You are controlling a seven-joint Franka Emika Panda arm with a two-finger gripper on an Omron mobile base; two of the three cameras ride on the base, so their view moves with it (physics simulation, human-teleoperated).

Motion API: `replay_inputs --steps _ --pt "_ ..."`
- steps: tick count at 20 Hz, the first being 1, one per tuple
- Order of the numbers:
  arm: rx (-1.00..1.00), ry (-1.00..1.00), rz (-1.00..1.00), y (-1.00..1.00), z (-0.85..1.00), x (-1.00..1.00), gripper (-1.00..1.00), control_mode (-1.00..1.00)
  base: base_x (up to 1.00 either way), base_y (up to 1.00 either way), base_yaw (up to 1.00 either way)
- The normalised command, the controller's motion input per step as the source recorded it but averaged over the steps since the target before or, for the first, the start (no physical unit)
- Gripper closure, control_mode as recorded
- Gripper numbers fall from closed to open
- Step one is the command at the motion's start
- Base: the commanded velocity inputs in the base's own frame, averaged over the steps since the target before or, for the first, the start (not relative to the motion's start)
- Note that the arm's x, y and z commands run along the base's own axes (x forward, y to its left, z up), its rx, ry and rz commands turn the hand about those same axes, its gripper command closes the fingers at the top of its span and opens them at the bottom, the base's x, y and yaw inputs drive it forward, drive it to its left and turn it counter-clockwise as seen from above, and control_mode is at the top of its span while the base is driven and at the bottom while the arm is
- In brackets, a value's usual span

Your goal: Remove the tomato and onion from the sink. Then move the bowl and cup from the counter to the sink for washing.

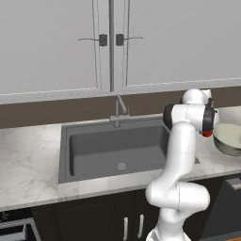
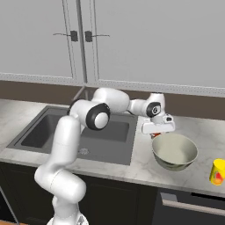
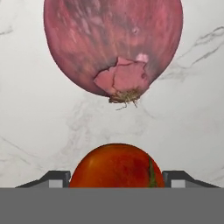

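My gripper is shut on the tomato, a glossy orange-red ball wedged between the two fingertips. Just beyond it the pink-red onion lies on the marble counter. From the right base view, the gripper hangs low over the counter between the sink and the bowl, with the tomato peeking out under it. The yellow cup stands right of the bowl. The dark sink basin holds nothing but its drain.
The grey faucet rises behind the sink. Upper cabinets hang over the counter. The bowl sits close beside the hand, and the arm's elbow reaches across the sink's right part.
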Motion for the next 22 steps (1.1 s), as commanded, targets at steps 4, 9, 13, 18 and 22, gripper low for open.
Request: replay_inputs --steps 4,9,13,18,22 --pt "0.0 0.13 0.06 0.0 -0.07 0.15 1.0 -1.0 0.0 0.0 0.0" --pt "0.01 0.09 0.06 -0.02 -0.01 0.09 1.0 -1.0 0.0 0.0 0.0" --pt "0.02 0.09 0.04 -0.1 -0.01 0.0 -1.0 -1.0 0.0 0.0 0.0" --pt "0.03 0.08 0.03 -0.13 -0.01 0.0 -1.0 -1.0 0.0 0.0 0.0" --pt "0.04 0.05 0.04 -0.11 0.0 0.0 -1.0 -1.0 0.0 0.0 0.0"
